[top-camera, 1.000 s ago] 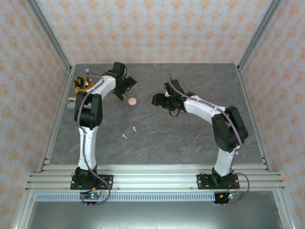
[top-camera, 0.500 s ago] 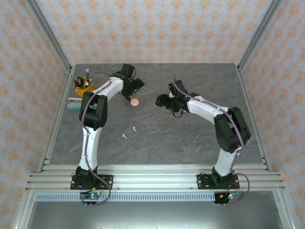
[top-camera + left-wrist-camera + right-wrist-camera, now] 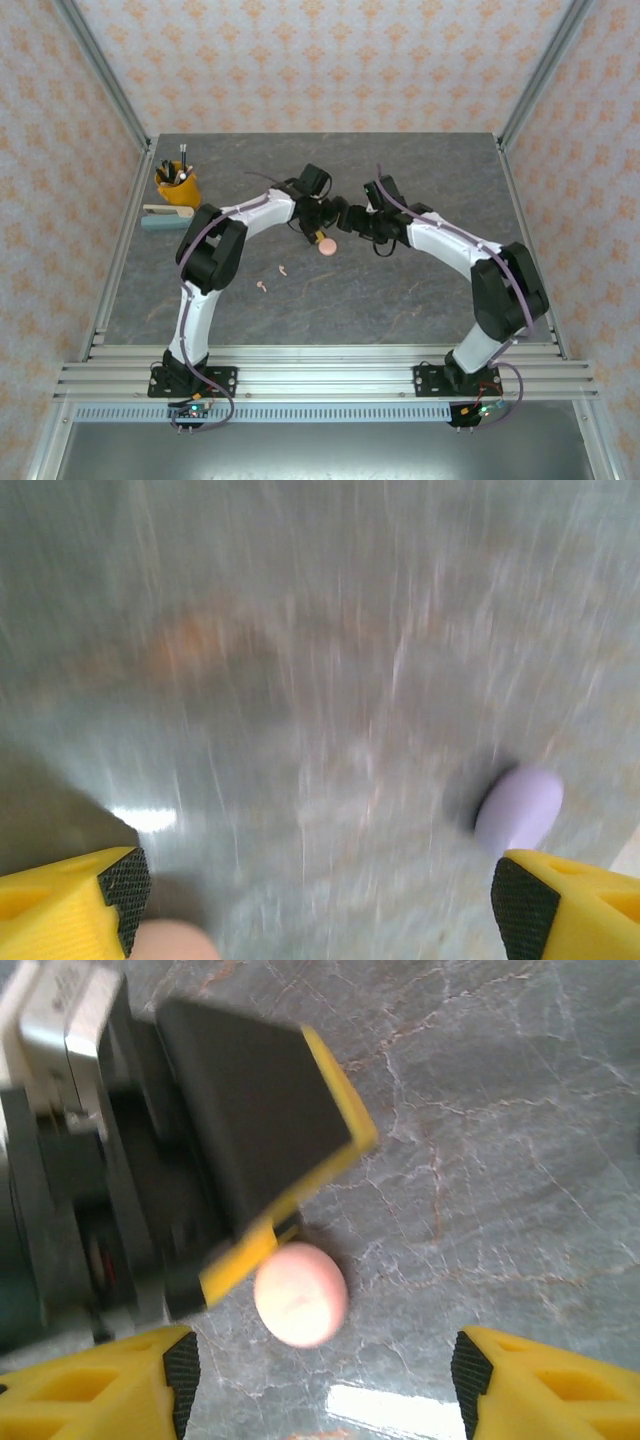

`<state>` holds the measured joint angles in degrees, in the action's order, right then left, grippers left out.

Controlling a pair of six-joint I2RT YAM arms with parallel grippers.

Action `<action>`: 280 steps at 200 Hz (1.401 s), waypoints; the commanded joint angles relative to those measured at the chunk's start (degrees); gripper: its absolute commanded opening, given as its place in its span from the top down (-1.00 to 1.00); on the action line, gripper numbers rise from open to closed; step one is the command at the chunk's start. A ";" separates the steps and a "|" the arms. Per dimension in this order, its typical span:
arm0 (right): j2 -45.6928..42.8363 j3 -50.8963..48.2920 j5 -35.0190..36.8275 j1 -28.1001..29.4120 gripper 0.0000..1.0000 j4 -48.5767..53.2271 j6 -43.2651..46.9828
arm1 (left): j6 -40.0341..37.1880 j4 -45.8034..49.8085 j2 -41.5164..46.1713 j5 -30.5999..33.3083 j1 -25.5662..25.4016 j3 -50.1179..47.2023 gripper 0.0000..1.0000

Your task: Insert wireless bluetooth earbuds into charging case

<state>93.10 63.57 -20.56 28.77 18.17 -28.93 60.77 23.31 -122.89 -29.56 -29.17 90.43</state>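
1. Your left end effector (image 3: 322,900) has its fingers wide apart. Nothing is held between them.
2. Your right end effector (image 3: 325,1375) has its fingers apart too, and nothing is in them.
3. The two end effectors face each other, very close, over the middle of the surface (image 3: 400,290).
4. The round pink case (image 3: 300,1293) lies on the surface just in front of your right end effector. It is right beside one finger of your left end effector. You cannot tell if they touch.
5. Two pink earbuds (image 3: 283,269) lie on the surface, not in the case. They are near your left end effector, off to its left and closer to the arm bases.
6. A lilac thing (image 3: 518,808) lies just past the finger on the right side of the left wrist view. That view is too blurry to tell what it is.
7. A yellow cup (image 3: 177,186) stands far off to the left of your left end effector.
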 commanded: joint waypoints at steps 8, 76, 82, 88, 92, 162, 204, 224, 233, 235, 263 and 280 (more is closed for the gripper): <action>-2.92 0.19 2.45 -0.12 -0.47 6.26 -2.90 | -0.97 3.48 8.53 2.60 2.64 -3.45 -0.88; 6.31 12.62 9.22 5.19 -0.60 23.44 9.25 | -6.06 5.52 17.22 2.55 16.01 -8.43 -0.98; 8.04 14.38 9.92 5.40 -0.60 25.19 9.78 | -6.18 5.56 17.40 2.30 17.05 -8.51 -0.98; 9.73 15.84 10.10 5.59 -0.59 26.69 9.74 | -6.28 5.43 17.51 2.02 17.80 -8.45 -0.98; 10.79 16.75 10.13 5.59 -0.58 27.58 9.43 | -6.43 5.47 17.59 1.90 18.27 -8.43 -0.98; 20.15 24.10 6.68 6.37 -0.59 26.67 -13.59 | -7.34 5.19 15.90 -0.30 20.48 -6.41 -0.98; 26.10 29.10 7.03 7.94 -0.59 28.15 -17.48 | -6.85 4.38 14.24 -1.63 20.47 -6.32 -0.98; 28.04 30.71 7.88 8.56 -0.59 29.94 -17.60 | -6.44 3.60 13.89 -2.25 20.47 -6.76 -0.98; 28.61 30.90 8.28 8.74 -0.58 30.16 -18.08 | -6.41 3.60 13.88 -2.41 20.47 -6.85 -0.98; 28.74 30.95 8.44 8.82 -0.58 30.23 -18.33 | -6.44 3.52 13.88 -2.43 20.47 -6.91 -0.98; 30.09 32.24 9.43 9.28 -0.57 31.70 -21.39 | -6.36 3.31 13.82 -2.52 20.48 -7.20 -0.98; 30.86 32.97 9.66 9.63 -0.57 32.79 -22.90 | -6.36 3.17 13.82 -2.61 20.47 -7.37 -0.98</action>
<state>122.67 93.89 -13.52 37.91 47.03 -48.03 54.96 27.38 -108.90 -31.31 -8.88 83.09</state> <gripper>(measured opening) 0.786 0.989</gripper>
